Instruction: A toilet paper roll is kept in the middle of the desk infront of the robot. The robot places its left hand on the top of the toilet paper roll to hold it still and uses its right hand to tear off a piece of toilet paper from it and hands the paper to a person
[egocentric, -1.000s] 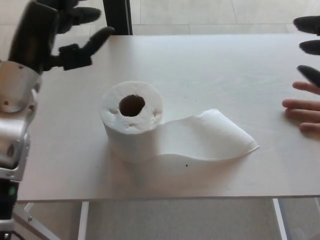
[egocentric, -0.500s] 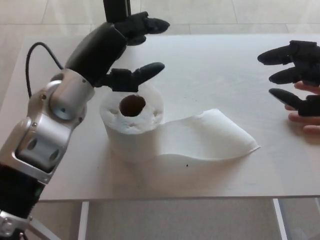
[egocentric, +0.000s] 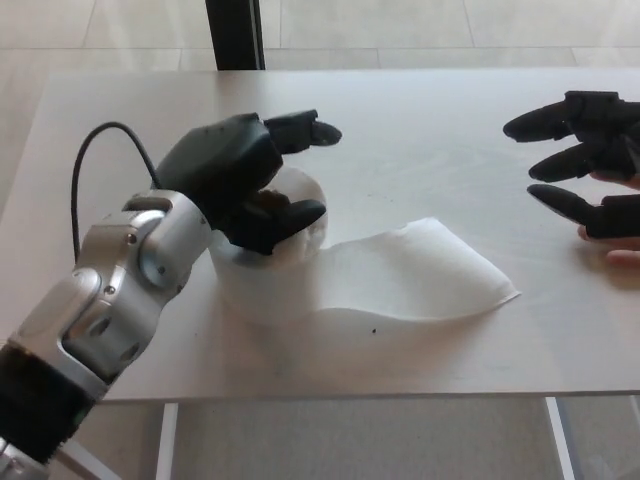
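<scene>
Your glossy black left hand (egocentric: 245, 185) lies over the top of the soft white roll (egocentric: 268, 268) at mid-desk, its thick fingers spread across the hollow core rather than clenched round anything. From the roll a wavy, matte sheet (egocentric: 420, 275) trails toward 3 o'clock on the pale, smooth desk (egocentric: 400, 130). At 2 o'clock your right hand (egocentric: 585, 150) hovers empty with its tapered fingers apart, just above a person's fingers (egocentric: 622, 255) at the edge.
</scene>
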